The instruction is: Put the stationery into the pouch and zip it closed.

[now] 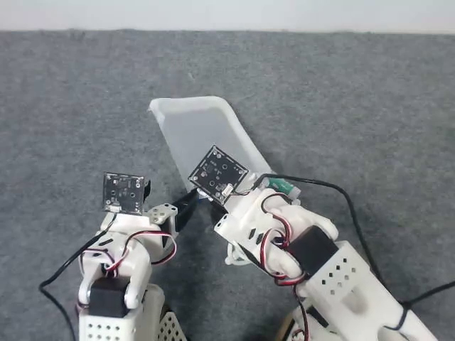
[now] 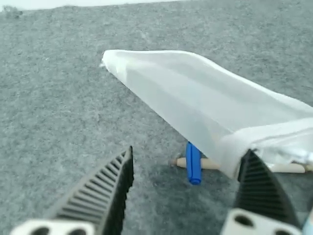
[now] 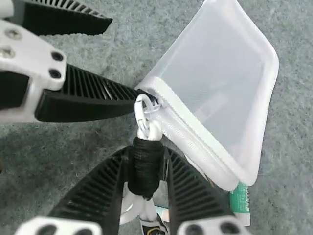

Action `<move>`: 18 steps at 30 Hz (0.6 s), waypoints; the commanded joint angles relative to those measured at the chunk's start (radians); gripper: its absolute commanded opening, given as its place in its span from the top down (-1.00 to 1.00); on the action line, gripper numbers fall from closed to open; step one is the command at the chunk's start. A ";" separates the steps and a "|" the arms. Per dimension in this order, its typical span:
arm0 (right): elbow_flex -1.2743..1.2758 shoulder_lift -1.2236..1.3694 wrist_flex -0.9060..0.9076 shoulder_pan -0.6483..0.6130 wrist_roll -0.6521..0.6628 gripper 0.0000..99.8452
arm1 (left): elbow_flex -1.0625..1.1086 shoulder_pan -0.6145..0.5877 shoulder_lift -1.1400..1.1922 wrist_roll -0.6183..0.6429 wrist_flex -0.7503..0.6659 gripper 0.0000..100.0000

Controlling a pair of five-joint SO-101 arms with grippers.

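Pouch (image 1: 206,135) is lying on the grey mat (image 1: 370,106) mid-table, mouth end toward my arms. My right gripper (image 3: 146,151) is clamped on the black zipper pull (image 3: 145,171). My left gripper (image 2: 190,152) is spread wide at the pouch's corner. The blue pen (image 2: 193,166) and pencil (image 2: 210,164) are still outside, poking from under it.
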 commanded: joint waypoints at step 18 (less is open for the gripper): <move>-0.015 -0.045 0.018 -0.010 0.017 0.99 | 0.002 -0.008 -0.021 -0.064 -0.072 0.57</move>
